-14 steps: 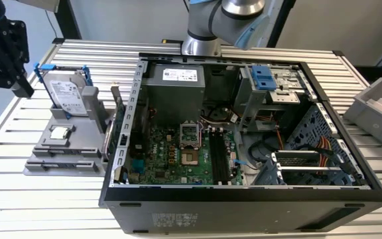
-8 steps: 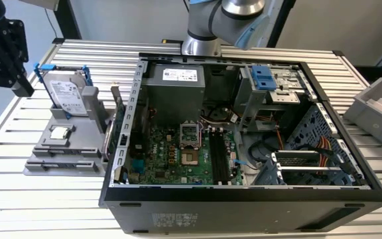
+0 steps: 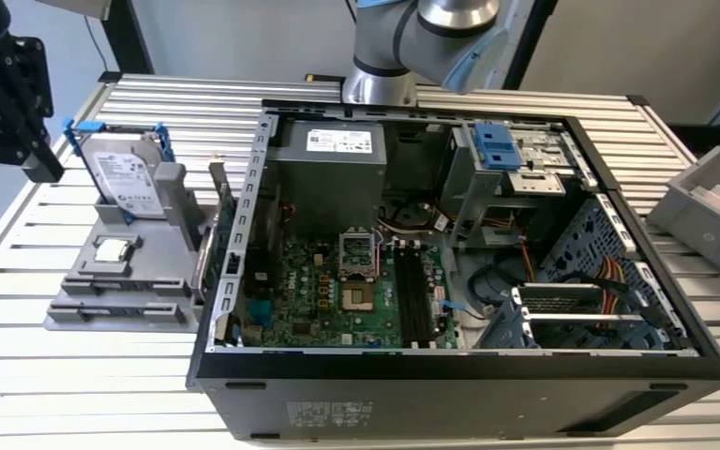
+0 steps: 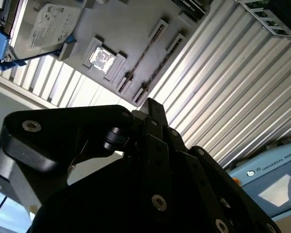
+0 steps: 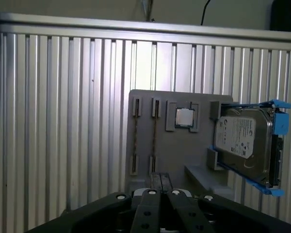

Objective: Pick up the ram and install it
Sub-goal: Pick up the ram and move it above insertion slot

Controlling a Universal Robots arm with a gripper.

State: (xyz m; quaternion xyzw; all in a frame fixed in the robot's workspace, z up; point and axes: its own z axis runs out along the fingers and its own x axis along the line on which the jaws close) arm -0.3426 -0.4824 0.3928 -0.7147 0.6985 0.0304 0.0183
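Two ram sticks (image 5: 135,138) stand on edge in the grey holder (image 5: 184,150), parallel and just beside each other, each held between a pair of small end brackets. In both wrist views they appear edge-on as thin dark lines. On the same holder a square CPU chip (image 5: 185,117) lies flat in its recess, between the sticks and a silver hard drive (image 5: 242,141) in a blue frame. The holder rests on the ribbed aluminium table (image 5: 63,121).

The gripper (image 5: 161,177) hangs near the holder's edge at the sticks' ends, apart from them and touching nothing. Its two black fingers (image 5: 155,183) are pressed together, tips meeting.

In the exterior view the holder sits at the left of the frame, just beside the open computer case (image 3: 460,375), which fills the centre and right. The hard drive stands upright at the upper left of the frame, and the CPU chip lies just below it in the picture. A larger green card (image 3: 222,234) with a metal bracket stands between the holder and the case wall. Inside the case the green motherboard (image 3: 322,300) lies flat in the lower middle, with its long black slots (image 3: 412,291) running up the frame along the board's right part. The arm's base (image 3: 379,75) rises at top centre behind the case. A grey bin (image 3: 711,202) sits on the table at the right edge.
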